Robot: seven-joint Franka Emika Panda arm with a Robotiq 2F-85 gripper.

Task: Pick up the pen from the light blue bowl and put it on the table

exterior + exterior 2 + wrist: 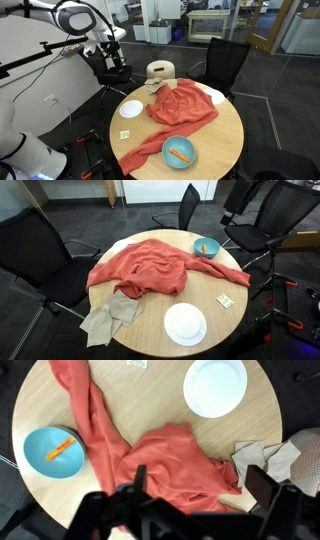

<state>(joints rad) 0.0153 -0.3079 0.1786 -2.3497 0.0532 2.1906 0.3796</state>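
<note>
One short orange pen [62,448] is seen lying inside the light blue bowl [40,460], slanted across its floor. The bowl is set near the rim of the round wooden counter [150,400]. Just beside the bowl, a long tail of a red cloth [160,455] is draped; whether the two touch cannot be told. The bulk of the cloth is bunched over the middle of the counter.

In both exterior views the pen [180,154] [203,249] is again shown within the bowl [168,148] [213,246], at the counter's edge and well apart from a white plate [185,323]. A small card [226,300] is placed between plate and bowl, nearer the plate. A crumpled beige cloth [108,318] is partly hung over the counter's rim, touching the red cloth. Black chairs [40,240] are ranged around the counter.

In the wrist view the claw [198,480] is seen from above, its dark fingers [140,480] spread wide apart with nothing held between them. It is held high over the red cloth, well apart from the bowl. In an exterior view the arm [80,20] is raised beyond the counter's edge, clear of everything on it.
</note>
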